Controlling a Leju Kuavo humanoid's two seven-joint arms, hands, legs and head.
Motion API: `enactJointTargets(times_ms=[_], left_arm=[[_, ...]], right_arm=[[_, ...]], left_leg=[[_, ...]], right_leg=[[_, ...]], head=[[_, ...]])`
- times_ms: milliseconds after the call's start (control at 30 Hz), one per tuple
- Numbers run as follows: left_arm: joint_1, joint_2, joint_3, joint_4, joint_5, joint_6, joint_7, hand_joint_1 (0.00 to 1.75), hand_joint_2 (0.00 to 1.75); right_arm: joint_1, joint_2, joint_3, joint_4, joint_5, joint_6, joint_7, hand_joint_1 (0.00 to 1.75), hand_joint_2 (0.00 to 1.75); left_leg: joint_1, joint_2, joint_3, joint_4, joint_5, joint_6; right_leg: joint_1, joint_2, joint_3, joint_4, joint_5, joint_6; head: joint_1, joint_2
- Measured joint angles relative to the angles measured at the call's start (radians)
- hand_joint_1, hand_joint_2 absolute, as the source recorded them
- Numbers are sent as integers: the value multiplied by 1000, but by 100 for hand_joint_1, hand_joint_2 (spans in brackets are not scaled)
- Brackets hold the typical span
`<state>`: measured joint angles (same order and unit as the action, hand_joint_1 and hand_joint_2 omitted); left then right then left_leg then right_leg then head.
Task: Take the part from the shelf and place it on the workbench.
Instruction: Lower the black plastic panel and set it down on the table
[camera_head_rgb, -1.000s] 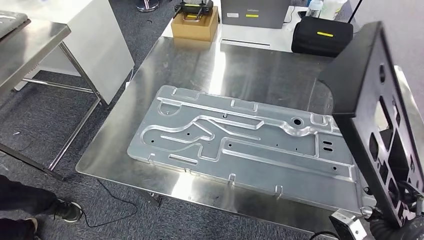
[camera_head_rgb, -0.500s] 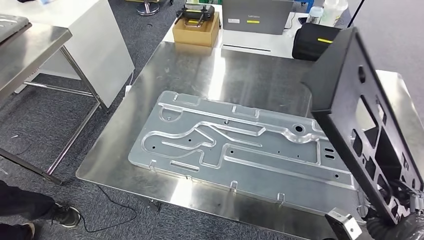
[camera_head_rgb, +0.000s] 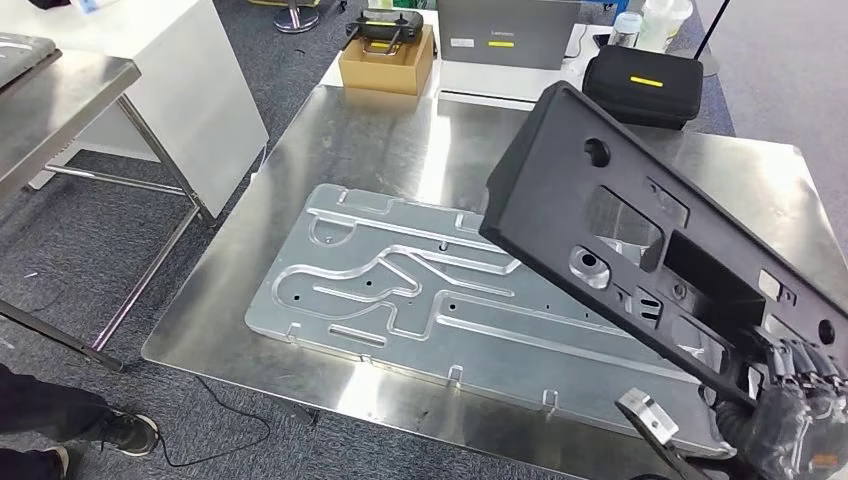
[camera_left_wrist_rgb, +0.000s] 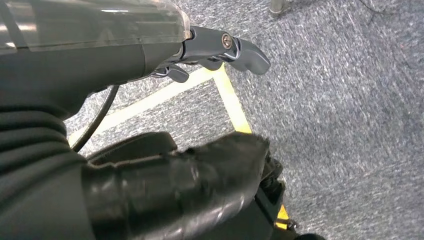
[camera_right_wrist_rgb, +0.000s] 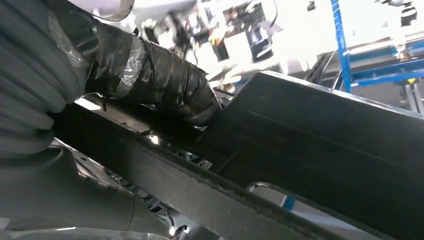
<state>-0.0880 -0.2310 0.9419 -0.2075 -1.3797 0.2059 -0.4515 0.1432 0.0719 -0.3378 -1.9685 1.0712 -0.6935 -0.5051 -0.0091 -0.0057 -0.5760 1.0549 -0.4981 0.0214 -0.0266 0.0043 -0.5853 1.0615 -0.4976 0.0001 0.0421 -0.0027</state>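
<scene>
— Item one, the part?
— Black moulded part (camera_head_rgb: 640, 250), long, with cut-outs. Held in the air, tilted, above the steel workbench (camera_head_rgb: 400, 140) and over the right end of the stamped metal panel (camera_head_rgb: 400, 290) lying flat there. Not touching either.

— Holder?
— Right hand (camera_head_rgb: 790, 410), fingers clamped on the part's lower end at the near right corner of the workbench.

— Left hand (camera_left_wrist_rgb: 200, 50)?
— Hanging over grey carpet (camera_left_wrist_rgb: 340, 100) with yellow floor tape (camera_left_wrist_rgb: 230, 100); nothing in it, fingers loosely apart.

— Background stock?
— Cardboard box (camera_head_rgb: 385, 60), black case (camera_head_rgb: 645, 85), both beyond the far edge. A person's shoe (camera_head_rgb: 130, 432) at lower left.
</scene>
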Motion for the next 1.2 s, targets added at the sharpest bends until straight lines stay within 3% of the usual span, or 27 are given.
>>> enactJointTargets(times_ms=[33, 133, 167, 200, 233, 300, 367, 467, 533, 633, 667, 700, 733, 800, 867, 967, 1033, 1133, 1167, 1200], left_arm=[[-1, 0, -2, 0, -3, 0, 2, 0, 0], [-5, -1, -13, 0, -13, -3, 12, 0, 0], [-5, -1, -16, 0, -15, -4, 14, 0, 0], [-6, -1, -18, 0, -16, -4, 14, 0, 0], [-6, -1, -19, 0, -16, -4, 15, 0, 0], [-7, -1, -20, 0, -16, -5, 16, 0, 0], [-10, -1, -22, 0, -17, -6, 17, 0, 0], [-13, -1, -26, 0, -19, -7, 21, 0, 0], [-15, -2, -28, 0, -20, -10, 22, 0, 0], [-18, -3, -31, 0, -22, -15, 26, 0, 0], [-17, -3, -32, 0, -23, -16, 29, 0, 0], [-16, -4, -34, 0, -25, -17, 31, 0, 0], [-16, -4, -35, 0, -26, -17, 33, 0, 0], [-16, -6, -38, 0, -27, -17, 33, 0, 0], [-17, -7, -40, 0, -27, -17, 33, 0, 0], [-18, -7, -41, 0, -27, -17, 33, 0, 0], [-19, -7, -42, 0, -27, -17, 32, 0, 0], [-18, -7, -43, 0, -27, -17, 32, 0, 0], [-17, -7, -43, 0, -27, -17, 33, 0, 0], [-16, -7, -43, 0, -27, -17, 33, 0, 0]], right_arm=[[-15, -10, 4, 5, 42, 0, 24, 168, 175], [-64, -62, 33, 41, 189, 0, 134, 168, 175], [-77, -82, 46, 57, 224, 0, 167, 168, 175], [-87, -100, 57, 72, 246, 0, 189, 168, 175], [-95, -115, 67, 83, 257, 0, 203, 168, 175], [-110, -139, 86, 97, 273, 0, 226, 168, 175], [-127, -168, 113, 119, 307, 0, 278, 168, 175], [-144, -221, 165, 167, 361, 0, 362, 169, 175], [-152, -248, 194, 193, 376, 0, 387, 168, 175], [-160, -270, 234, 238, 399, 0, 425, 168, 175], [-159, -272, 252, 257, 405, 0, 444, 168, 175], [-158, -273, 275, 278, 408, 0, 465, 168, 175], [-158, -273, 300, 299, 411, 1, 486, 168, 175], [-161, -275, 350, 340, 413, 6, 515, 168, 175], [-163, -275, 389, 377, 414, 13, 527, 168, 175], [-163, -276, 426, 414, 414, 19, 534, 168, 175], [-166, -276, 443, 428, 414, 19, 535, 168, 175], [-168, -276, 461, 445, 415, 19, 536, 168, 175], [-168, -276, 466, 450, 415, 19, 536, 168, 175], [-168, -276, 470, 455, 415, 19, 536, 168, 175]], left_leg=[[2, 0, -16, 35, -23, -5], [7, 1, -103, 217, -106, -13], [8, 1, -122, 253, -111, -12], [8, 1, -124, 252, -97, -9], [7, 1, -108, 214, -67, -5], [4, 1, -46, 79, -2, 9], [-2, 1, -7, -6, 23, 20], [-3, 1, 0, -30, 28, 27], [2, 2, 10, -52, 40, 36], [3, 2, 14, -60, 45, 42], [3, 2, 14, -59, 44, 43], [3, 2, 15, -58, 43, 42], [3, 2, 15, -55, 40, 41], [2, 0, 14, -43, 32, 34], [-1, -2, 8, -30, 24, 24], [-2, -2, 2, -25, 20, 12], [1, -1, -12, 8, -6, 0], [8, 0, -91, 183, -95, -13], [10, 0, -117, 235, -111, -15], [11, 0, -128, 256, -109, -15]], right_leg=[[-1, -1, 0, -1, 2, -5], [3, -2, -3, -2, 3, -13], [5, -2, -4, -2, 3, -13], [7, -3, -4, -1, 3, -14], [8, -3, -2, -1, 3, -14], [12, -4, 0, -2, 2, -13], [12, -4, -1, -4, 4, -7], [9, -5, 0, -13, 9, 10], [10, -5, -11, 16, -13, 18], [9, -5, -92, 183, -93, 26], [8, -5, -115, 226, -102, 29], [6, -5, -123, 236, -93, 32], [3, -5, -111, 206, -65, 34], [-2, -5, -54, 83, -1, 35], [0, -4, -19, 4, 21, 28], [2, -3, -19, -8, 21, 12], [-1, -4, -17, -12, 24, 0], [-1, -7, -16, -14, 23, -9], [0, -7, -16, -14, 23, -10], [1, -7, -15, -14, 23, -10]], head=[[0, 0], [-1, 0], [-1, 0], [0, 0], [-1, 0], [0, 0], [0, 0], [0, 0], [1, 0], [2, 0], [2, 0], [1, 0], [1, 0], [1, 0], [1, 0], [0, 0], [0, 0], [0, 0], [0, 0], [0, 0]])
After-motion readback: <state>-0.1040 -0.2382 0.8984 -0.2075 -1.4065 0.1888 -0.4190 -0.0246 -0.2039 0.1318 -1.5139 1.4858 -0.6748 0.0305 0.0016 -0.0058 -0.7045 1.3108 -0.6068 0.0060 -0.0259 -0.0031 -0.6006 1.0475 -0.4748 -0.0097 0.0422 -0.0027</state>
